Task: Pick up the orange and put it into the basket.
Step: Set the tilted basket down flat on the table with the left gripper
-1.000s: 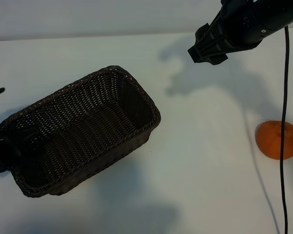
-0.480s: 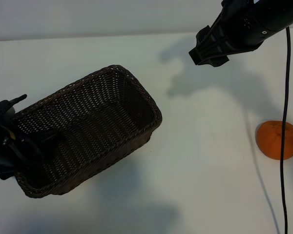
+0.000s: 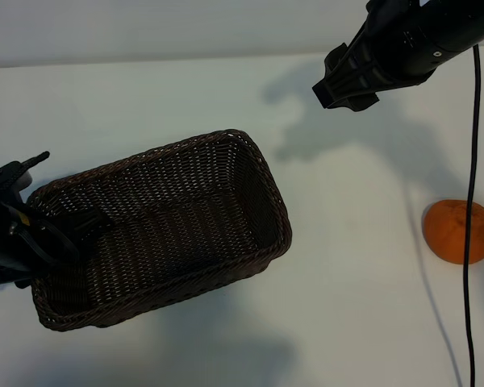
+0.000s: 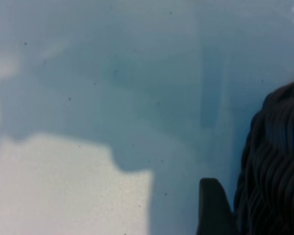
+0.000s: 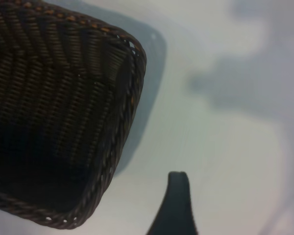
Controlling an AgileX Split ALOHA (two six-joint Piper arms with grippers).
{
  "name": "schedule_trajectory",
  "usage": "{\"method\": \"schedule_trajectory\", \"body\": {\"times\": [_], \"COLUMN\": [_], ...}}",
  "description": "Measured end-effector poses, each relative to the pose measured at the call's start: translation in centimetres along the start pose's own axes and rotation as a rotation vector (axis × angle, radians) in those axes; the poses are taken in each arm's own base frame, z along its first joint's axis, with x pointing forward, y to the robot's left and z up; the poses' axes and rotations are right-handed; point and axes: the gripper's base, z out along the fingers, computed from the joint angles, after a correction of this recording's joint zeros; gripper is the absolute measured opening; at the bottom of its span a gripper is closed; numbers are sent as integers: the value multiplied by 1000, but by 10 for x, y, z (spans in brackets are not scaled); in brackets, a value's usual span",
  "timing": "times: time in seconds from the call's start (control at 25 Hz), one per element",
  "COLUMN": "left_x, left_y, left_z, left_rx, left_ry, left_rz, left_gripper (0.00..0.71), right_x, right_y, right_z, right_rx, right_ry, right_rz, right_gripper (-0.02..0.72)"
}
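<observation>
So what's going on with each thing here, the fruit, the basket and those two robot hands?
orange: lying on the table at the right, untouched, not in the basket.
basket: upright, nothing visible inside, its far end swung round since a moment ago.
left hand: straddling the basket's left rim, one finger inside; whether it grips is unclear.
right hand: open, hovering above the table, holding nothing.

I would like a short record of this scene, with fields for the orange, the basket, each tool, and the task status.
orange: on the table at the right edge of the exterior view, far from the basket
basket: empty, lying diagonally at the left
left tool: at the basket's left end, one finger inside the rim
right tool: raised at upper right, holding nothing
task status: orange not yet picked up
</observation>
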Motion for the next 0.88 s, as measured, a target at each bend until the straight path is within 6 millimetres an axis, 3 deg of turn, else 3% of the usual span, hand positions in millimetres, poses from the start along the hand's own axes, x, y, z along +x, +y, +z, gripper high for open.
{"method": "schedule_trajectory", "body": {"times": [0.28, 0.48, 0.88], "left_x": [1, 2, -16], "left_y": [-2, -3, 13], "left_z": [-7, -30, -74], "left_rx": [32, 120, 268], "left_ry": [-4, -28, -68], "left_rz": [17, 45, 106], "left_gripper": [444, 433, 430], "right_x": [0, 0, 1], "right_y": [0, 0, 0], "right_z": [0, 0, 0], "right_rx": [0, -1, -1], "right_ry": [4, 4, 12], "right_rz": [-1, -1, -2], "right_gripper": [595, 595, 595]}}
